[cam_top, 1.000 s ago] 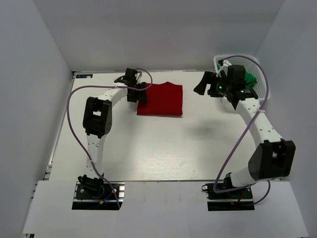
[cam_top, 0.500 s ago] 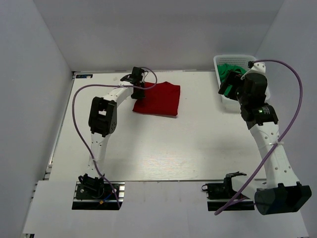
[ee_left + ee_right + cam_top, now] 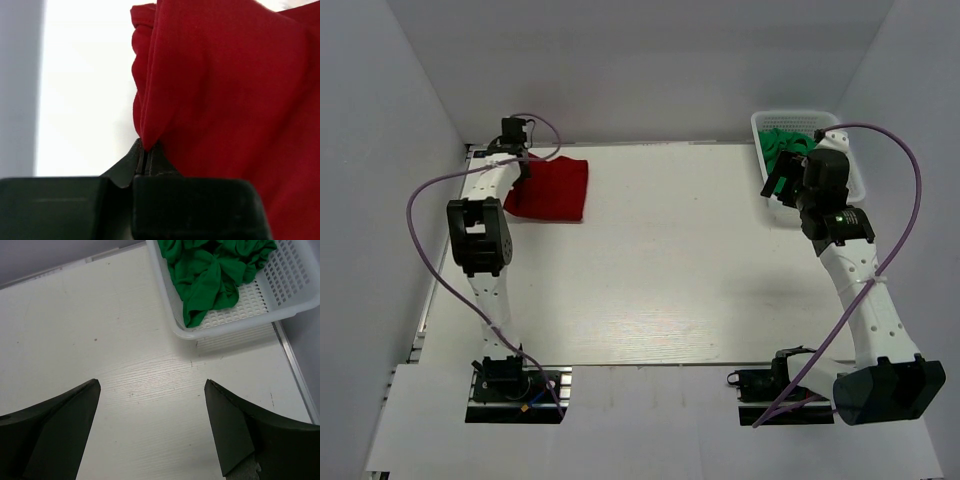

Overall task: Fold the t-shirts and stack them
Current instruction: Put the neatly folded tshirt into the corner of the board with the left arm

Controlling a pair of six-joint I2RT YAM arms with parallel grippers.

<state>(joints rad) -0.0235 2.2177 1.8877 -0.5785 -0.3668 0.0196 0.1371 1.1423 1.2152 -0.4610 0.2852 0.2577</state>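
Note:
The deep red t-shirt (image 3: 552, 190) lies folded near the table's far-left corner. My left gripper (image 3: 520, 168) is at its left edge. In the left wrist view that gripper (image 3: 145, 152) is shut on a pinched fold of the red t-shirt (image 3: 230, 100), whose cloth fills the right of that view. Bright green t-shirts (image 3: 782, 140) lie crumpled in the white basket (image 3: 796, 114) at the far right. My right gripper (image 3: 778, 185) hovers at the basket's near-left side. It stands open (image 3: 152, 385) over bare table, with the green t-shirts (image 3: 210, 270) ahead of it.
The white lattice basket (image 3: 285, 295) sits against the right wall, beside the table's metal edge strip (image 3: 300, 375). Grey walls close in the table on the left, back and right. Purple cables loop off both arms.
The left gripper shut on the red t-shirt's edge and dragged it left, from the table's far middle to the far-left corner. The right arm swung round to the basket's near side.

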